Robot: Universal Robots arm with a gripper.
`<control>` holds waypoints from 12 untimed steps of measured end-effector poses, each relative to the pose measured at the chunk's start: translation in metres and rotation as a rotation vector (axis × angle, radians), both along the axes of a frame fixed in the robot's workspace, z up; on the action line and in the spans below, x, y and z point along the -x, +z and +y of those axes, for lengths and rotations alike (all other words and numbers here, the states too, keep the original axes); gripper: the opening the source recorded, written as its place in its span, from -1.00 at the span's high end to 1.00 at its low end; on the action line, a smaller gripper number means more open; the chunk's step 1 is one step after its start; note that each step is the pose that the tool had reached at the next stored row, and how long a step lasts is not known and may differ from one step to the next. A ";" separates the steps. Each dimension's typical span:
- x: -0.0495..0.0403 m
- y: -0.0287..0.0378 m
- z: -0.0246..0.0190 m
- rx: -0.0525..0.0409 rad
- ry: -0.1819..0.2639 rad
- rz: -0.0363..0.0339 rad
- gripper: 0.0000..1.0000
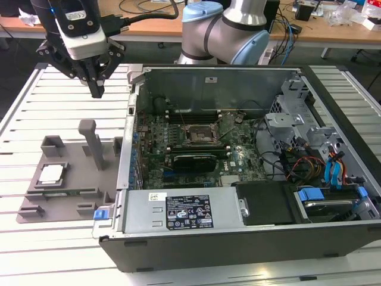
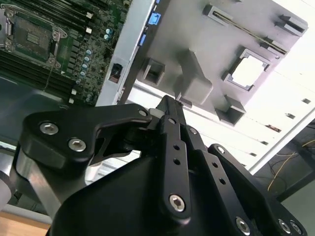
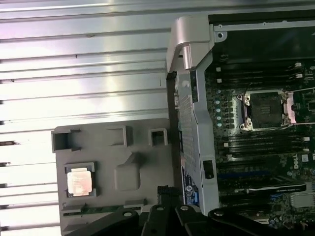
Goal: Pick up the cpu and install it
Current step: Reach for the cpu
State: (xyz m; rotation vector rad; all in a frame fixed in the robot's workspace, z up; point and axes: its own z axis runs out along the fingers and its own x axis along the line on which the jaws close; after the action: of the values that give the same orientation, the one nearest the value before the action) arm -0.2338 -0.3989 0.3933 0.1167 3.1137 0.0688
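The cpu (image 1: pixel 50 174) is a small pale silver square lying in a recess of the grey holder tray (image 1: pixel 71 199) on the slatted table, at the exterior view's left of the open computer case. It shows in both wrist views (image 2: pixel 248 73) (image 3: pixel 79 180). My gripper (image 1: pixel 96 90) hangs high above the table beyond the tray's far edge, well clear of the cpu, shut with nothing in it. Its black fingers (image 2: pixel 170 105) meet at a point. The dark, metal-framed socket (image 1: pixel 199 134) sits open on the motherboard inside the case (image 3: pixel 266 109).
A tall grey post (image 1: pixel 92 143) stands on the tray between the cpu and the case wall (image 1: pixel 128 149). A long black card (image 1: pixel 193 161) lies in front of the socket. Cables and drive bays (image 1: pixel 315 161) fill the case's right side. A desk runs along the back.
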 end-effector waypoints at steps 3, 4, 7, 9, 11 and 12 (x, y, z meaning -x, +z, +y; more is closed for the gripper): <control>0.0097 0.0000 0.0000 0.0000 0.000 0.0000 0.79; 0.0117 0.0000 0.0000 0.0000 0.000 0.0000 0.79; 0.0163 0.0000 0.0000 0.0000 0.000 0.0001 0.79; 0.0209 0.0000 0.0000 0.0000 0.000 0.0000 0.79; 0.0259 0.0000 0.0000 0.0000 0.000 0.0000 0.79; 0.0282 -0.0001 0.0000 0.0000 0.000 0.0000 0.79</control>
State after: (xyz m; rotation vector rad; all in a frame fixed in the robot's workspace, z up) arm -0.2621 -0.3988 0.3932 0.1166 3.1136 0.0689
